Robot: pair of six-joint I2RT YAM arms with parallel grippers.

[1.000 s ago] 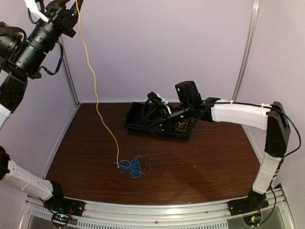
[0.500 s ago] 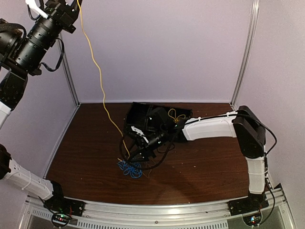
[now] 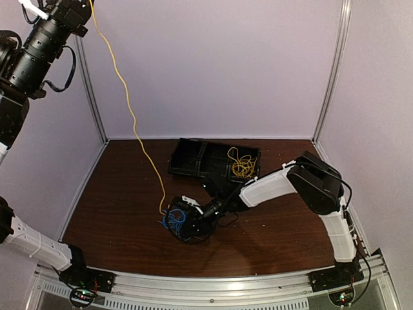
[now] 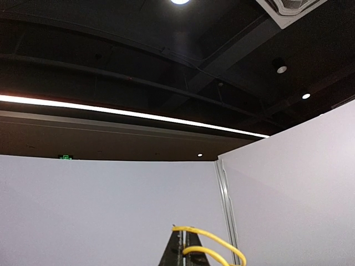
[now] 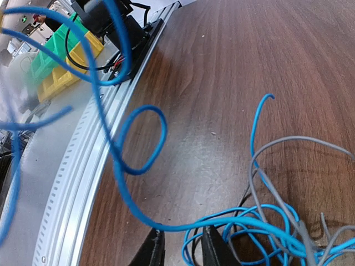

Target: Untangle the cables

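Observation:
A long yellow cable (image 3: 132, 123) hangs from my left gripper (image 3: 76, 9), held high at the top left, down to the tangle on the table. In the left wrist view the left gripper (image 4: 183, 234) is shut on the yellow cable (image 4: 222, 244). The blue cable (image 3: 173, 219) lies in a loose tangle with thin grey and dark wires (image 5: 277, 194). My right gripper (image 3: 185, 223) is low over this tangle. In the right wrist view its jaws (image 5: 183, 239) stand narrowly apart, with blue cable (image 5: 119, 160) crossing their tips and loops between them.
A black two-compartment bin (image 3: 190, 158) at the back of the table holds a yellow coil (image 3: 242, 165). An aluminium rail (image 3: 213, 284) runs along the near edge. White enclosure walls with corner posts (image 3: 332, 71) close in the table.
The right arm swung from the black bin down to the blue tangle and its jaws narrowed. The left gripper lifted the yellow cable slightly up and left.

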